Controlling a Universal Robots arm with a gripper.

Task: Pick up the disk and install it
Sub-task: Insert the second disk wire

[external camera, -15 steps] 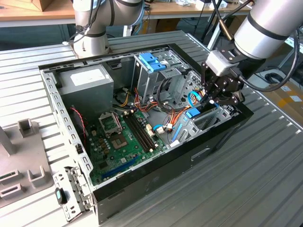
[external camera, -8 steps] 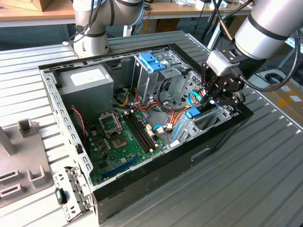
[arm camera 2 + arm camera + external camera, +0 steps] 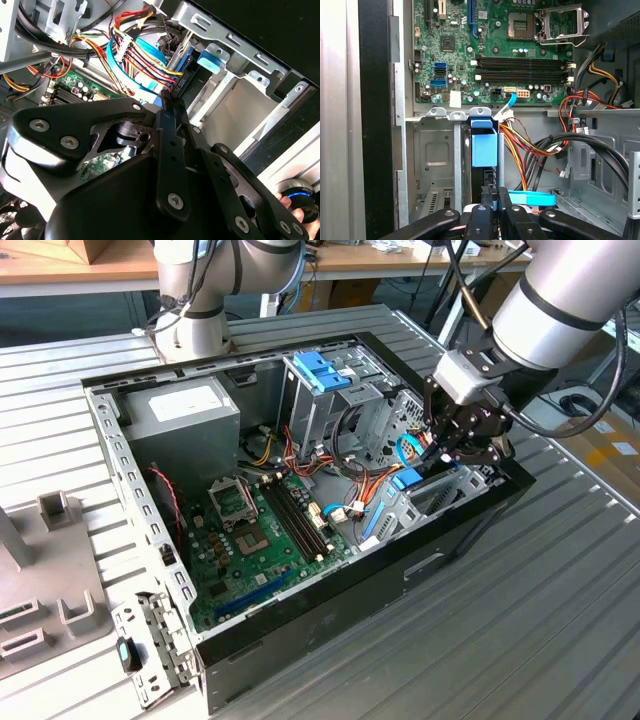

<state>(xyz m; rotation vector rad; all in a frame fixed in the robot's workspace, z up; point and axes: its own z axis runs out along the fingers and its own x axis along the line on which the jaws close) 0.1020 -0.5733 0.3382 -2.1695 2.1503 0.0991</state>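
The disk stands on edge in a narrow metal bay slot at the case's corner, its bright blue carrier end facing the motherboard. In the exterior view the disk sits low in the bay at the exterior view's right, with my gripper directly over it. In the first wrist view my gripper is shut on the disk's thin upper edge. The second wrist view shows my gripper pinched on the same edge, with the disk's blue end beyond it. Most of the disk's body is hidden inside the bay.
Red, yellow and orange cables and a flat blue cable run close beside the bay. The green motherboard, a grey power-supply box and a drive cage with a blue latch fill the case. The black case wall borders the bay.
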